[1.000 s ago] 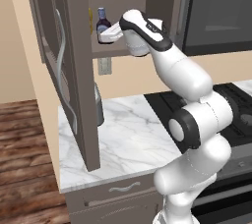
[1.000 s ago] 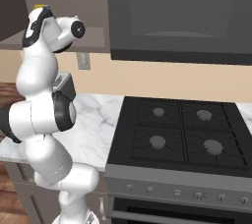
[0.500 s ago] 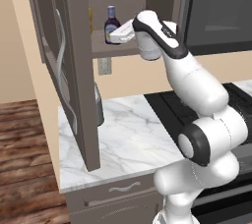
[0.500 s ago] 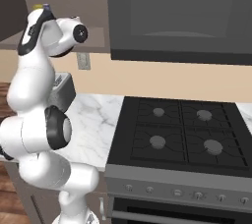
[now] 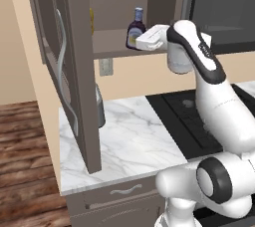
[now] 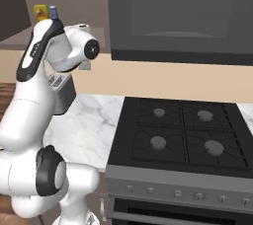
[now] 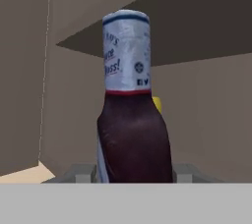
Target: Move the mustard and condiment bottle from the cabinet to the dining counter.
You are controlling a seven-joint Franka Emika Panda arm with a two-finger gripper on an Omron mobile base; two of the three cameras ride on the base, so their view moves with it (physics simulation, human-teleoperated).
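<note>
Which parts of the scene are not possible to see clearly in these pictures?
- Mustard: left base view, mostly hidden behind the open cabinet door; hand view, a yellow sliver behind the condiment bottle.
- Condiment bottle base: hand view, cut off at the bottom edge.
- Tool fingertips: left base view, too small to make out.

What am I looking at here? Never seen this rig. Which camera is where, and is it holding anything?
It is a rendered kitchen. A white robot arm on a driving base reaches into an open upper cabinet. Two pictures come from cameras on the base, behind the arm to its left and right. The third looks along the hand. Its pincer is shut on the condiment bottle, dark with a pale cap, at the shelf's front edge. The yellow mustard stands behind it. Below are a marble worktop and a black stove.
</note>
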